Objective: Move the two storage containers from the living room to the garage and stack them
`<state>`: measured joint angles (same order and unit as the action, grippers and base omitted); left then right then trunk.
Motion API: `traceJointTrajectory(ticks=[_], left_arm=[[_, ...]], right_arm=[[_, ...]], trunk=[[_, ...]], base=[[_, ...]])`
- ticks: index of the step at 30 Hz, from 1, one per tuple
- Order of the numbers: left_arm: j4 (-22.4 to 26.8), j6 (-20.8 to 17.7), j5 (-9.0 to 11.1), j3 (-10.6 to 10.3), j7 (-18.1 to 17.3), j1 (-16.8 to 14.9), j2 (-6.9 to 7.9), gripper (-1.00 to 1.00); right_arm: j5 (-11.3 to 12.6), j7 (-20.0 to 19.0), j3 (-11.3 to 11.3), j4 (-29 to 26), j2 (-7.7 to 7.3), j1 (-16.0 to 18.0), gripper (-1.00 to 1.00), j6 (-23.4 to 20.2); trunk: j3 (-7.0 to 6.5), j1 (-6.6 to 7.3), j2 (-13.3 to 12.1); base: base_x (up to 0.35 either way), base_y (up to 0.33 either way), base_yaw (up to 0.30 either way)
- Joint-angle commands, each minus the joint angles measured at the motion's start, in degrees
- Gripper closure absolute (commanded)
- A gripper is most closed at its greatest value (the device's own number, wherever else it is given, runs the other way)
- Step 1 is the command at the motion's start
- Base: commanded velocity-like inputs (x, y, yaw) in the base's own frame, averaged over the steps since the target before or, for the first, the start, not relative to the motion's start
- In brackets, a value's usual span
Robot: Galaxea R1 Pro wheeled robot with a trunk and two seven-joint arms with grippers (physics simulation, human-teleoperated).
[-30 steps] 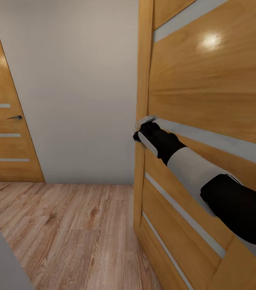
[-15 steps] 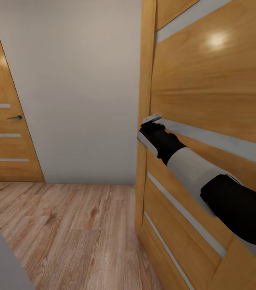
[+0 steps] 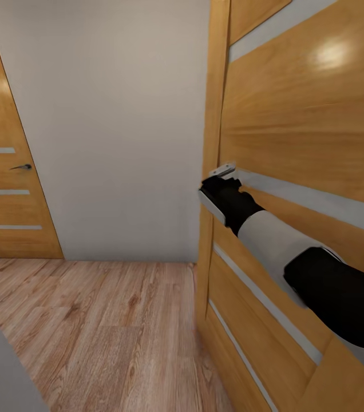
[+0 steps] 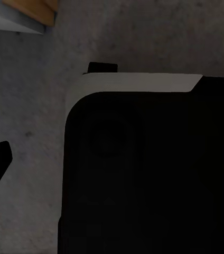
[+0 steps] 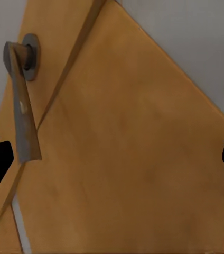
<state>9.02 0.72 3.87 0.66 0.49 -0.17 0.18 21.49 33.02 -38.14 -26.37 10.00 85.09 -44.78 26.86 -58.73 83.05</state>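
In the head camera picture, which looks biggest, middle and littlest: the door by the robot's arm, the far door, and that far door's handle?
1. The near door looks biggest, though it is also closest to the camera, so that is partly nearness.
2. The far door on the left looks smaller.
3. Its dark handle looks littlest.

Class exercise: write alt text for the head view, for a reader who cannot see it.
The robot's right arm reaches to the edge of a wooden door, its right gripper at the door's edge. A second wooden door stands farther off.
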Motion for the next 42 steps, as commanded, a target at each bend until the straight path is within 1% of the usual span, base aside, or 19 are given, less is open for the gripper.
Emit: traceJointTrajectory(ticks=[1,6,12,36,42], left_arm=[[0.0,0.1,0.4,0.0,0.0,0.0,0.00,-1.00],[0.0,0.0,0.4,0.0,0.0,0.0,0.00,-1.00],[0.0,0.1,0.4,0.0,0.0,0.0,0.00,-1.00],[-0.1,0.1,0.4,0.0,0.0,0.0,0.02,-1.00],[-0.1,0.1,0.4,0.0,0.0,0.0,0.02,-1.00]], right_arm=[[0.0,0.6,-0.3,1.6,0.00,0.1,-1.00,-0.2],[0.2,0.6,-0.3,2.7,0.00,0.1,-1.00,0.3],[0.5,0.0,0.1,9.3,0.00,0.3,-1.00,4.3],[0.3,-0.1,0.3,9.8,0.00,0.4,-1.00,5.9],[0.3,0.0,0.3,9.8,-0.27,0.4,-1.00,5.9]], trunk=[[0.07,0.00,0.0],[0.07,0.00,0.0],[0.07,0.00,0.0],[0.07,0.00,0.0],[0.07,0.00,0.0]], base=[[0.000,0.000,0.000],[0.000,0.000,0.000],[0.000,0.000,0.000],[0.000,0.000,0.000],[0.000,0.000,0.000]])
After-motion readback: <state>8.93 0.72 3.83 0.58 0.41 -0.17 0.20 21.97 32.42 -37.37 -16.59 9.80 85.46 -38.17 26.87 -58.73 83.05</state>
